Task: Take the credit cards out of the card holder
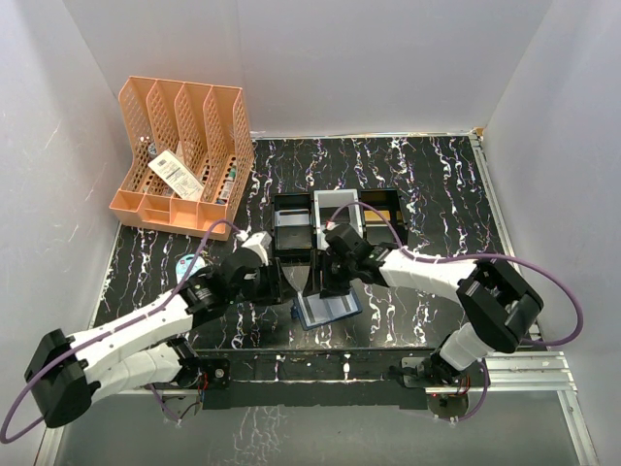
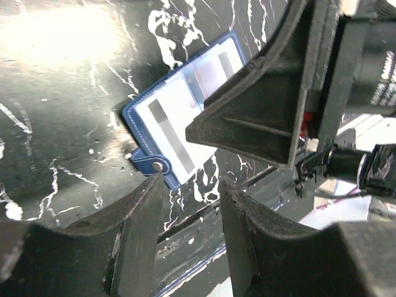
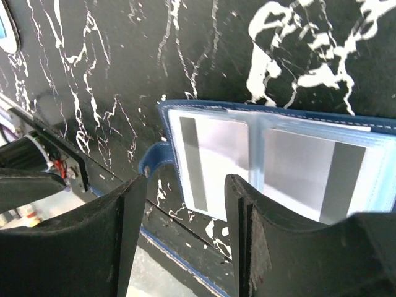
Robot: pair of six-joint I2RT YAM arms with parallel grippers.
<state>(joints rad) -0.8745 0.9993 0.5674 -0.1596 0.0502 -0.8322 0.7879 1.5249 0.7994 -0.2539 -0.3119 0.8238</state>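
The navy card holder (image 1: pixel 328 311) lies open on the table near the front edge, its strap tab (image 3: pixel 150 162) sticking out to the side. Two credit cards with dark stripes sit in its clear pockets, one (image 3: pixel 213 154) beside the strap and one (image 3: pixel 309 176) on the other half. My right gripper (image 3: pixel 187 182) hangs open just above the strap-side card, one finger over the holder, nothing between the jaws. My left gripper (image 2: pixel 192 182) is open beside the holder (image 2: pixel 179 105), both fingertips well above it. In the left wrist view the right gripper's finger (image 2: pixel 260 111) covers part of the holder.
Black and grey trays (image 1: pixel 335 218) stand just behind the grippers. An orange file rack (image 1: pixel 184 155) is at the back left. A pale blue oval case (image 1: pixel 186 262) lies left of the left arm. The table's front rail (image 1: pixel 320 364) runs close below the holder.
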